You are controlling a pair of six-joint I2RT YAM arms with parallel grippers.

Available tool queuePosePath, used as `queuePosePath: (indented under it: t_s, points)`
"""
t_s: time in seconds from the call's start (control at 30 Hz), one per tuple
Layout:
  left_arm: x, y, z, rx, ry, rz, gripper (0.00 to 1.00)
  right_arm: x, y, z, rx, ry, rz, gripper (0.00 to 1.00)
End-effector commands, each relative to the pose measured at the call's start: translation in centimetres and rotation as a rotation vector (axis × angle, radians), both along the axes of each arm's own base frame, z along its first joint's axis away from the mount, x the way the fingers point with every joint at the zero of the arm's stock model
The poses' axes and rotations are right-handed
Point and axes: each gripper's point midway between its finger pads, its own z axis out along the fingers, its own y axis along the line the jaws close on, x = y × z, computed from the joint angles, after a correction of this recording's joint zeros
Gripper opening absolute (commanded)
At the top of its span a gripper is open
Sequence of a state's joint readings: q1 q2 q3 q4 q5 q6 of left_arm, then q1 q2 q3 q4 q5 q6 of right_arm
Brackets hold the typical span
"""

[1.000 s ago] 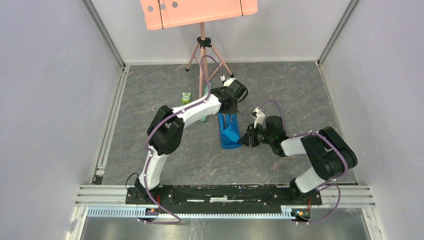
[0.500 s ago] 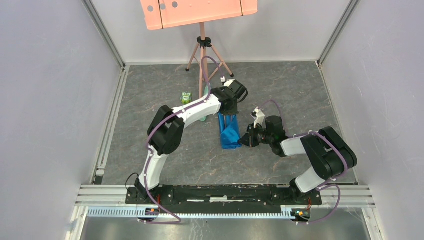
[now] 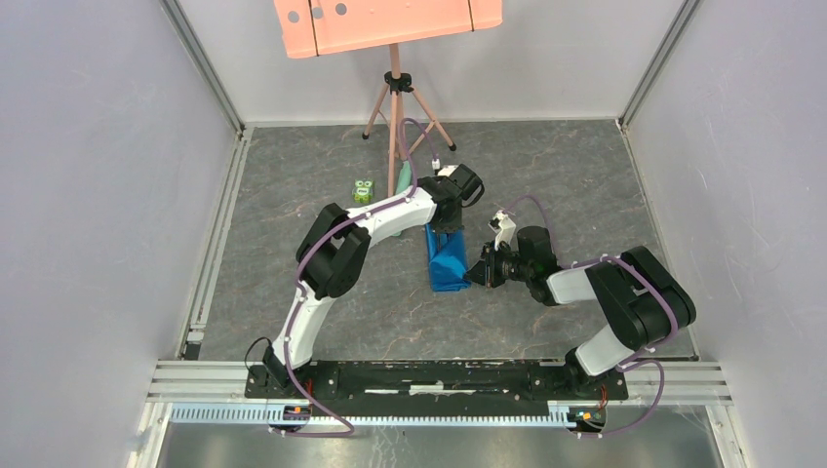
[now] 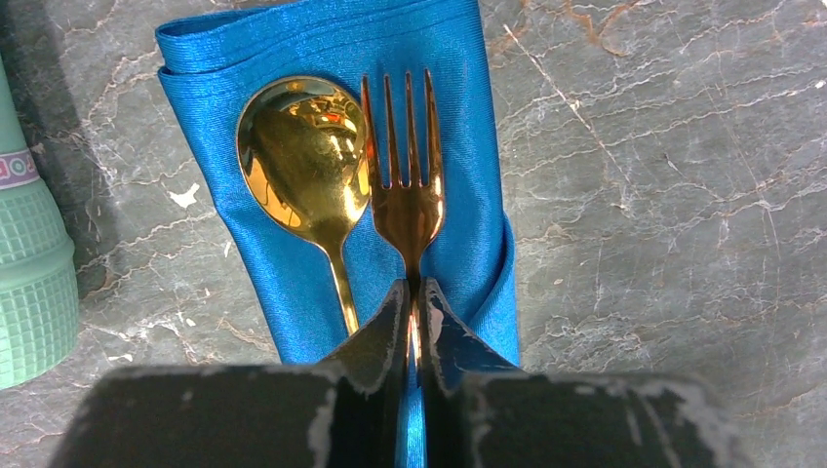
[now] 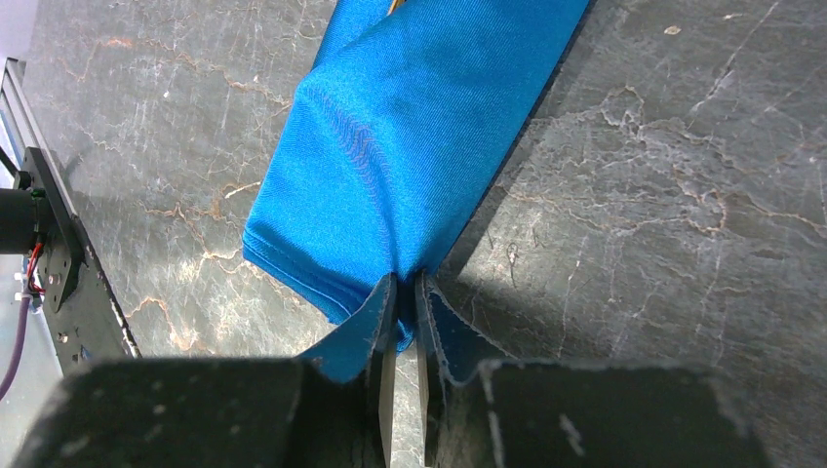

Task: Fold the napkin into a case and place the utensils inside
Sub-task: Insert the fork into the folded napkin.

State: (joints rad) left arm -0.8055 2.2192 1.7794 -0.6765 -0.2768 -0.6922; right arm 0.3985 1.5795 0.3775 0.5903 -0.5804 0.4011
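Two gold-coloured utensils lie side by side on the bright blue case (image 4: 283, 263): a spoon (image 4: 297, 161) with a mirror-smooth oval bowl and a fork (image 4: 408, 205) with thin straight tines. Their slender handles run back toward my left gripper (image 4: 413, 292) and pass out of sight behind its dark, scuffed fingers. Those jaws are all but together, pinching the fork's narrow neck, with a sliver of gold showing between them.

The case is a long, narrow fold of finely ribbed cloth with rounded, doubled edges. It lies flat on the grey veined table (image 4: 663, 175) near its middle, between the two arms. A pale green tube (image 4: 34, 283) with a gridded surface lies just beside it.

My right gripper (image 5: 402, 288) sits low at the case's near corner. Its jaws are nearly closed on the layered hem of the blue cloth.
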Motion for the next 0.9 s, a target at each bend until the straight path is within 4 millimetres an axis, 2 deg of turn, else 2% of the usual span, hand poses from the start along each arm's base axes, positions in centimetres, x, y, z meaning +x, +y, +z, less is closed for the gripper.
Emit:
queuePosePath:
  t_s: [0.0, 0.13, 0.3, 0.5, 0.53, 0.6, 0.7, 0.83, 0.87]
  points:
    - [0.0, -0.9, 1.3, -0.041, -0.002, 0.016, 0.15, -1.0, -0.4, -1.4, -0.031, 0.047, 0.003, 0.16]
    - [0.0, -1.0, 2.3, -0.052, -0.012, 0.004, 0.28, -1.0, -0.3, -1.4, -0.031, 0.046, 0.004, 0.16]
    - [-0.2, -0.8, 4.8, -0.071, -0.046, -0.020, 0.31, -0.7, -0.6, -1.4, -0.053, 0.036, -0.006, 0.19]
    - [-2.1, 0.2, 7.5, -0.150, -0.079, -0.070, 0.33, 0.2, -1.6, -1.0, -0.122, -0.006, -0.039, 0.35]
    - [-2.6, 0.0, 8.6, -0.195, -0.098, -0.086, 0.34, 0.5, -1.7, -0.6, -0.130, -0.020, -0.045, 0.40]
    - [-3.9, 0.5, 9.3, -0.246, -0.108, -0.117, 0.36, 0.8, -2.2, 0.1, -0.163, -0.037, -0.060, 0.48]
    - [-5.7, 1.2, 11.9, -0.331, -0.161, -0.172, 0.38, 2.0, -4.0, 1.9, -0.250, -0.092, -0.136, 0.58]
    - [-8.7, 3.3, 15.1, -0.417, -0.258, -0.257, 0.39, 2.0, -6.7, 4.6, -0.350, -0.149, -0.218, 0.67]
    - [-9.5, 3.9, 16.6, -0.448, -0.302, -0.282, 0.40, 1.7, -7.0, 5.5, -0.353, -0.168, -0.223, 0.69]
